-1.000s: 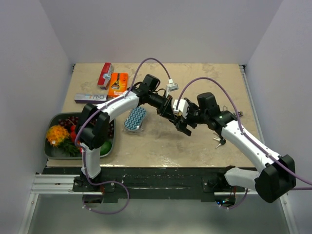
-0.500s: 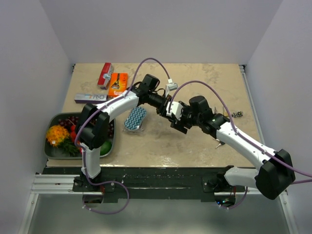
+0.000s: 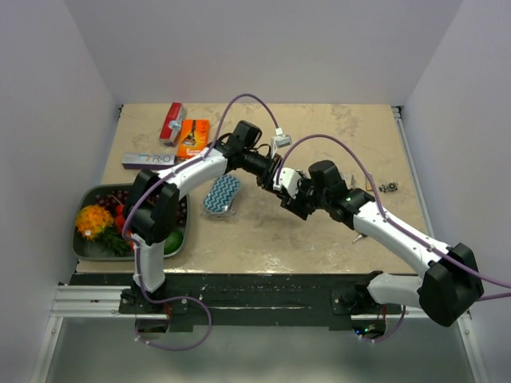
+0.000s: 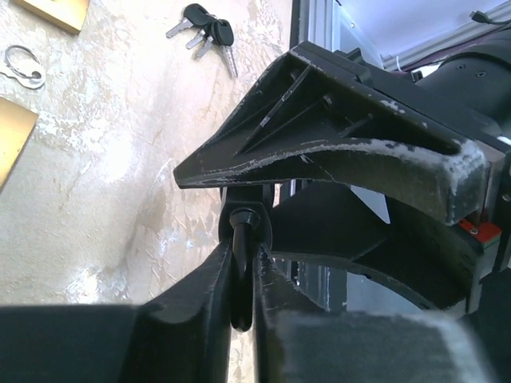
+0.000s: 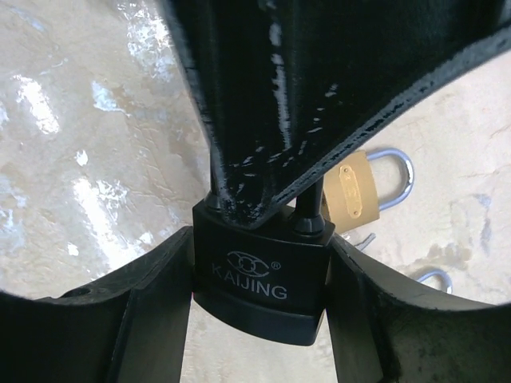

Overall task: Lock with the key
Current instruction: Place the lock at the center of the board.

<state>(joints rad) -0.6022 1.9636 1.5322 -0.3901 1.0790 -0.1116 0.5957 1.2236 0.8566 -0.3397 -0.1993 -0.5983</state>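
Note:
A black KAIJING padlock [image 5: 259, 279] hangs above the table between both grippers; in the top view they hide it. My left gripper [image 4: 243, 259] is opening around its black shackle [image 4: 242, 275]. My right gripper [image 5: 259, 275] is shut on the padlock's body, one finger pressed to each side. The two grippers meet at mid-table, left [image 3: 279, 177] and right [image 3: 291, 196]. A bunch of black-headed keys [image 4: 206, 28] lies on the table away from both grippers. No key shows in the padlock or in either gripper.
A brass padlock [image 5: 363, 187] lies on the table behind the black one, and brass pieces [image 4: 48, 9] and a ring [image 4: 24, 68] lie nearby. A blue patterned case [image 3: 222, 194], boxes [image 3: 192, 137], a fruit tray [image 3: 84, 251] and small keys [image 3: 389, 187] are on the table.
My right arm has moved down slightly, and its fingers now sit around the padlock's body. The left arm has stayed in place with its gripper opening around the shackle.

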